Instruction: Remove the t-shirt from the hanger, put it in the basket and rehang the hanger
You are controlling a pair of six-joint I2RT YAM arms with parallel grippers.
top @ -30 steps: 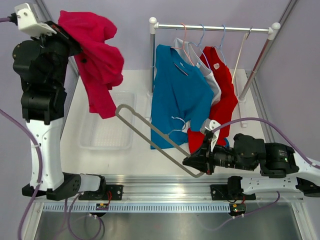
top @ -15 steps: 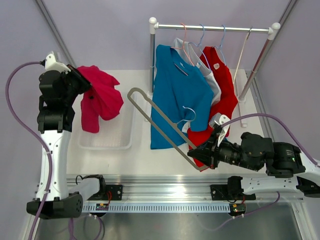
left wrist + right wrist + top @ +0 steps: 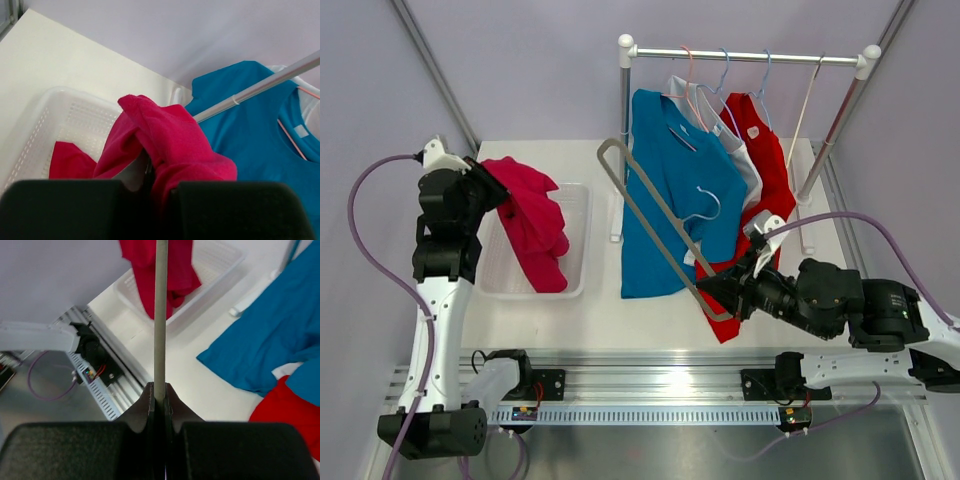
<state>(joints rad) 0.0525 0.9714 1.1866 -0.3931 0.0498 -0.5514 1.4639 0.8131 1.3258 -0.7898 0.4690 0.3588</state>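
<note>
My left gripper [image 3: 485, 180] is shut on the crimson t-shirt [image 3: 532, 222], which hangs from it into the white basket [image 3: 575, 240]. In the left wrist view the shirt [image 3: 170, 140] bunches right at my jaws, its lower end lying in the basket [image 3: 55, 125]. My right gripper [image 3: 712, 292] is shut on the bare grey hanger [image 3: 650, 210], held tilted up in front of the blue shirt [image 3: 670, 190]. In the right wrist view the hanger bar [image 3: 160, 315] runs straight up from my closed fingers [image 3: 150, 400].
A garment rack [image 3: 745, 56] at the back holds blue, white and red shirts [image 3: 770, 170] on hangers. Its posts stand on the table at left [image 3: 623, 130] and right [image 3: 835, 125]. The arms' rail [image 3: 650, 385] runs along the near edge.
My left arm has come down and lowered the crimson t-shirt into the basket. My right gripper has swung the empty hanger up and to the right, toward the rack.
</note>
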